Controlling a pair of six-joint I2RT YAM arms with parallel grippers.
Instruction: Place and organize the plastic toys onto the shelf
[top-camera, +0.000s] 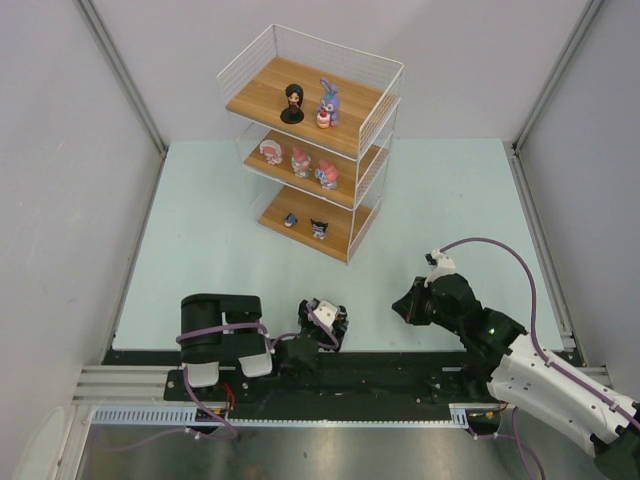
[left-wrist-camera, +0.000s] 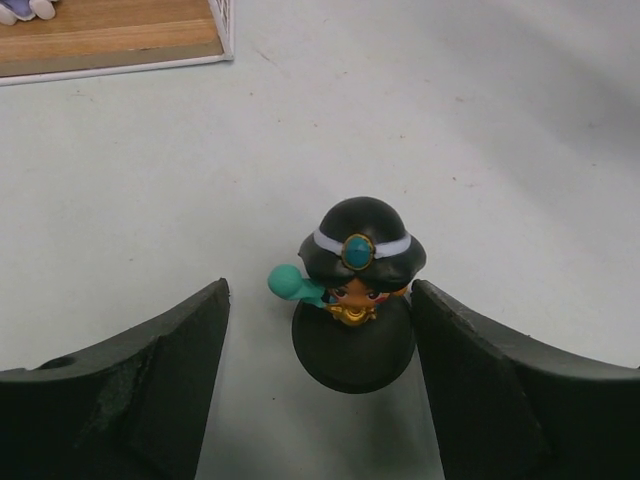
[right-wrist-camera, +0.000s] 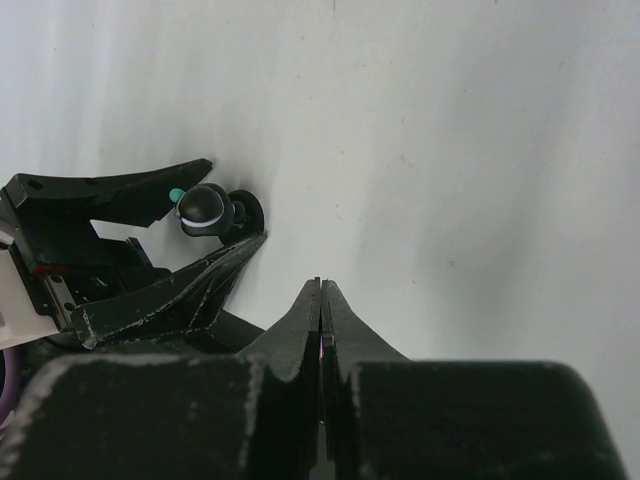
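A dark-haired toy (left-wrist-camera: 355, 260) on a round black base stands upright on the table between the fingers of my left gripper (left-wrist-camera: 320, 290). Those jaws are open around it: the right finger (left-wrist-camera: 480, 370) is at the base's edge, while the left finger (left-wrist-camera: 150, 380) stands clear of it. The right wrist view shows the same toy (right-wrist-camera: 205, 208) inside the left gripper. The shelf (top-camera: 360, 75) stands at the back. It holds a dark-haired toy (top-camera: 292, 103) and a purple-blue bunny (top-camera: 328, 103) on top, three pink-and-white toys (top-camera: 301, 160) in the middle and two small ones (top-camera: 319, 228) at the bottom. My right gripper (right-wrist-camera: 321, 283) is shut and empty.
The left gripper (top-camera: 325, 320) sits low near the table's front edge, and the right gripper (top-camera: 410, 305) is a little to its right. White walls enclose the pale table (top-camera: 450, 200) on three sides. The shelf's bottom board corner (left-wrist-camera: 110, 40) shows ahead of the left gripper.
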